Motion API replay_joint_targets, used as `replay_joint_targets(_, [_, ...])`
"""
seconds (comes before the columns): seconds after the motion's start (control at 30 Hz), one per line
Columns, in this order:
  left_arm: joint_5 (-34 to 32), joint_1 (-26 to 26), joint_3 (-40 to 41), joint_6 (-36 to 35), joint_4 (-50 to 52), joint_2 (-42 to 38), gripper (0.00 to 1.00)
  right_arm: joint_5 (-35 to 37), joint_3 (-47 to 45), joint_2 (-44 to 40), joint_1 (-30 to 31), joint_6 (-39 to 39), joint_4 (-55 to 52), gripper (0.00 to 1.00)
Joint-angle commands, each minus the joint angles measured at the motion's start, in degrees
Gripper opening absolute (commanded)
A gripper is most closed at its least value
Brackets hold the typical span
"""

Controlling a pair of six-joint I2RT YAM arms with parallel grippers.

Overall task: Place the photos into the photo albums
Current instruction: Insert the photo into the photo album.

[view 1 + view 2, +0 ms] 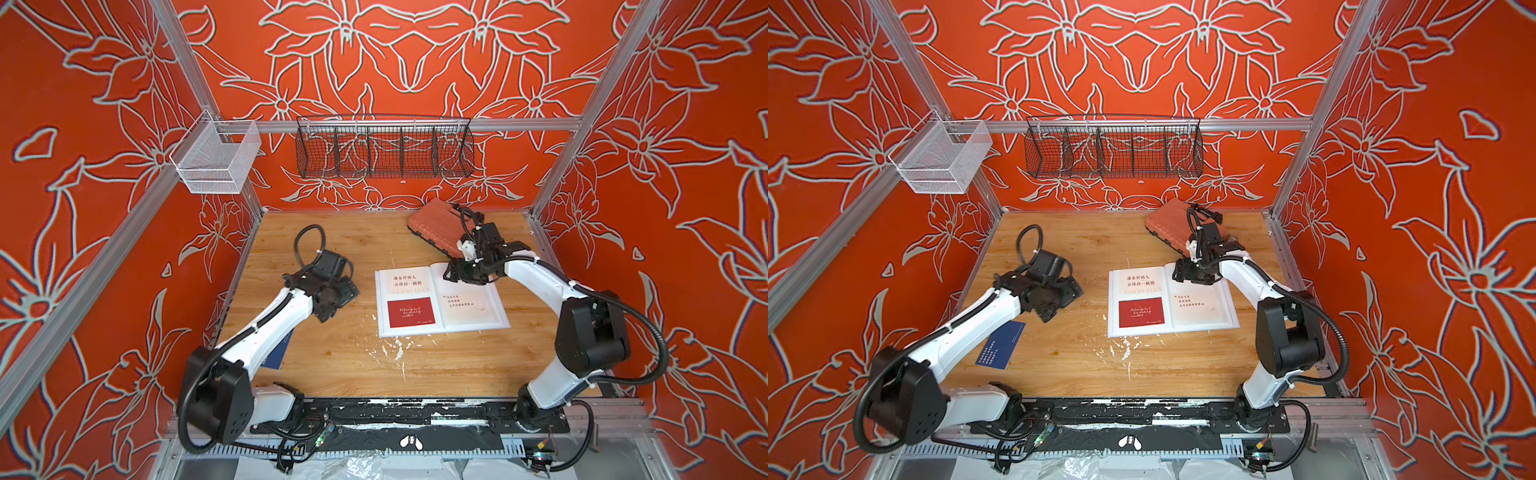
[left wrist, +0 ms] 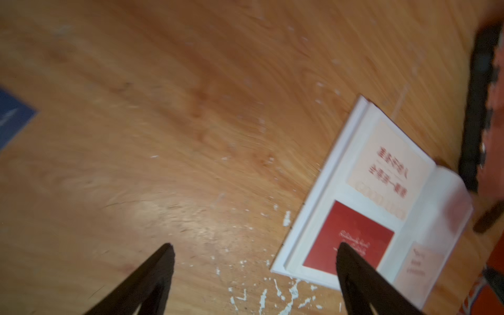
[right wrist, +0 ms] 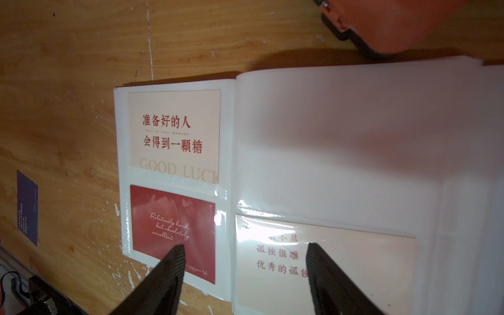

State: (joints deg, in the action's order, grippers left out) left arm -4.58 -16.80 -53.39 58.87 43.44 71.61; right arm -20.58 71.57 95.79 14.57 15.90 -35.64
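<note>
The photo album (image 1: 498, 316) lies open on the table, right of centre. Its left page holds a white photo with Chinese text (image 3: 174, 131) above a dark red photo (image 3: 171, 229). Another white photo (image 3: 354, 259) sits in the lower pocket of the right page, and the pocket above it (image 3: 327, 136) is empty. A navy blue photo (image 1: 1000, 344) lies loose on the table under my left arm. My left gripper (image 2: 255, 249) is open and empty over bare wood beside the album's left edge; that view is blurred. My right gripper (image 3: 245, 249) hovers open over the album's spine.
An orange ribbed case (image 1: 432, 226) lies at the back right, just behind my right wrist. A black wire basket (image 1: 384, 149) hangs on the back rail and a white mesh basket (image 1: 216, 160) on the left rail. White paint flecks (image 1: 399, 349) mark the wood in front of the album.
</note>
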Motion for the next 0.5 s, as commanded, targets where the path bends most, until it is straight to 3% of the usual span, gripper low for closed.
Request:
replay_joint_targets(0.0, [-10.4, 3.1, 3.4, 8.9, 10.2, -6.3, 1.0, -2.1, 2.8, 2.5, 1.2, 0.3, 1.5, 0.73])
replay_joint_targets(0.1, [-14.4, 8.3, 6.0, 7.2, 9.6, -10.3, 0.97, -3.8, 4.8, 4.7, 2.3, -0.1, 1.7, 0.73])
replay_joint_targets(0.27, [-12.2, 19.2, 7.6, 1.7, 7.4, -8.9, 0.97, -5.5, 8.6, 8.1, 4.5, -1.4, 1.2, 0.72])
replay_joint_targets(0.47, [-8.8, 28.1, 10.7, -2.0, 0.7, -3.6, 0.97, -5.6, 12.6, 11.7, 6.2, -0.9, 0.3, 0.72])
